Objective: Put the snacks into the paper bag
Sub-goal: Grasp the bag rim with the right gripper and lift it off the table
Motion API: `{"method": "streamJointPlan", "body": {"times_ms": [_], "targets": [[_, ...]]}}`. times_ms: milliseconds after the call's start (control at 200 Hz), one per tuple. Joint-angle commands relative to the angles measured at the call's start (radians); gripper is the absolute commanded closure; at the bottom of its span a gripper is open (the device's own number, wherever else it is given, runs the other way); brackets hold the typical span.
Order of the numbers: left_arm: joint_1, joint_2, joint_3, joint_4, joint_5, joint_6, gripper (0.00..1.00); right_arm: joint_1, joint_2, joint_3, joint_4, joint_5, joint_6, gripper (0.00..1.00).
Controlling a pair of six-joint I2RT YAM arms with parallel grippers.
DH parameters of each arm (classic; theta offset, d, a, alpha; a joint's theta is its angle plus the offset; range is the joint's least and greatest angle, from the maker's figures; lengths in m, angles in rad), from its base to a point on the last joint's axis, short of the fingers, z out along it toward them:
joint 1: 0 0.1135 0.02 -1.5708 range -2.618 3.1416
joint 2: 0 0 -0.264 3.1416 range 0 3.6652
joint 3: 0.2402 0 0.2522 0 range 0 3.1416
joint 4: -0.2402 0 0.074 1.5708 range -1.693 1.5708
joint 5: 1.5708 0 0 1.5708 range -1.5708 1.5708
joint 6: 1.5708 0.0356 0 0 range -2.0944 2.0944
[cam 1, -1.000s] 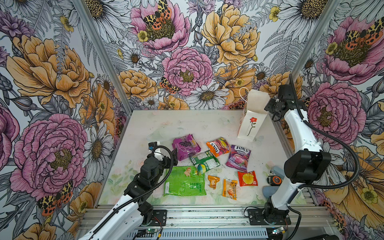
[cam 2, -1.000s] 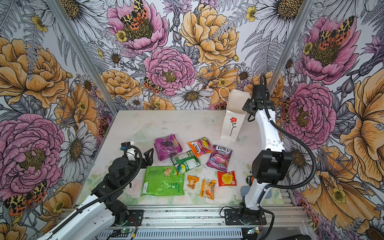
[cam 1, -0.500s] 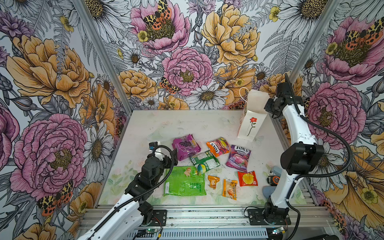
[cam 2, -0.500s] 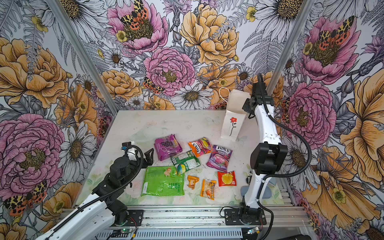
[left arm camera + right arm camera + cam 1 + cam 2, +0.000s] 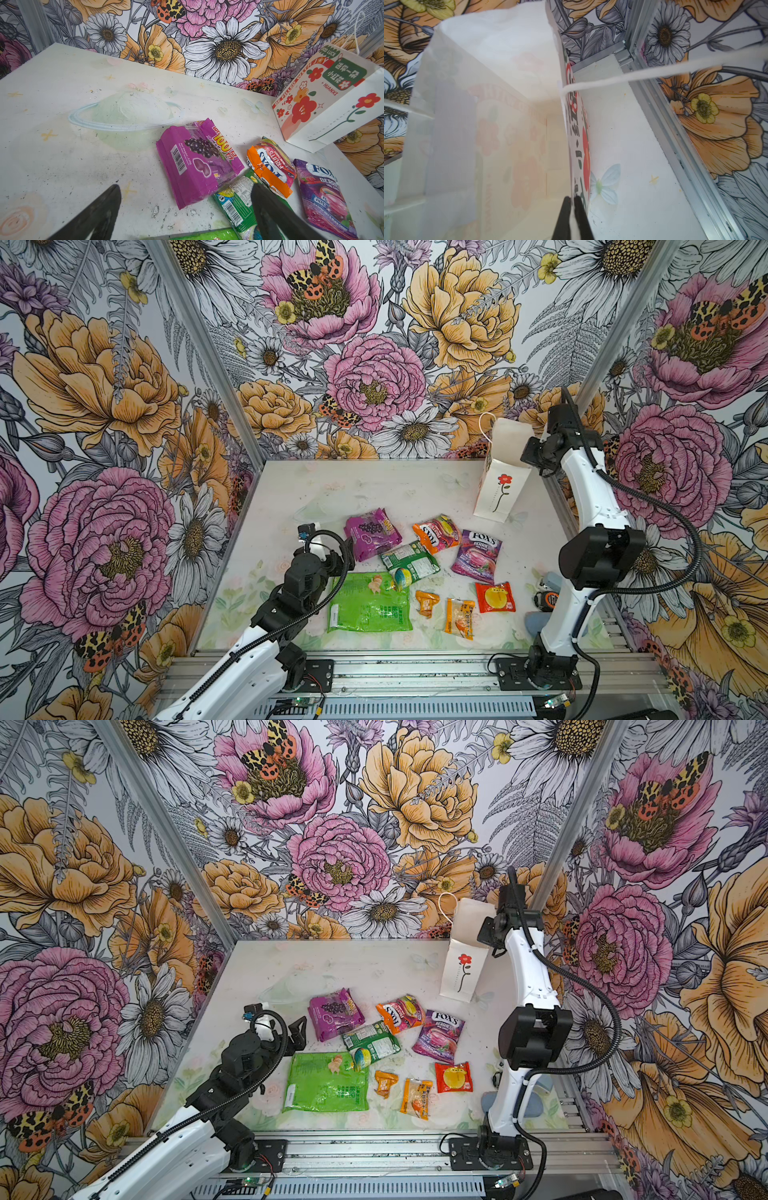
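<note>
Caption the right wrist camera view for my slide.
Right end effector shut on the rim of the paper bag, camera looking into its open interior; a cord handle crosses the frame.

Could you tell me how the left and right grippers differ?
The left gripper is wide open and empty; the right gripper is shut on the paper bag's rim. The left gripper sits low near the purple grape packet; the right gripper is up at the bag's top. Both are black.

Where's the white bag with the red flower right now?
In both top views the paper bag stands at the table's far right corner, beyond the purple Fox's packet, with the right gripper pinching its rim.
</note>
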State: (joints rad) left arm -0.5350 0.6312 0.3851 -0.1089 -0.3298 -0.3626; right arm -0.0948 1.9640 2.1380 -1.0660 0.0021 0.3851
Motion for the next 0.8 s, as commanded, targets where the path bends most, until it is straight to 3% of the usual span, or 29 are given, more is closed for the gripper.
{"method": "streamJointPlan", "body": {"times_ms": [0, 215, 480, 796], "targets": [[-0.01, 0.005, -0.006, -0.003, -0.022, 0.007, 0.01, 0.041, -0.054, 0.056, 0.003, -0.045, -0.024, 1.0], [-0.01, 0.006, -0.006, -0.001, -0.026, 0.007, 0.01, 0.124, -0.074, 0.096, 0.037, -0.126, -0.095, 1.0], [-0.01, 0.006, -0.009, 0.002, -0.029, 0.008, 0.01, 0.168, -0.102, 0.08, 0.042, -0.133, -0.111, 1.0], [-0.01, 0.052, 0.001, 0.018, -0.019, 0.018, 0.01, 0.155, -0.347, -0.204, 0.201, -0.101, -0.105, 1.0]]}}
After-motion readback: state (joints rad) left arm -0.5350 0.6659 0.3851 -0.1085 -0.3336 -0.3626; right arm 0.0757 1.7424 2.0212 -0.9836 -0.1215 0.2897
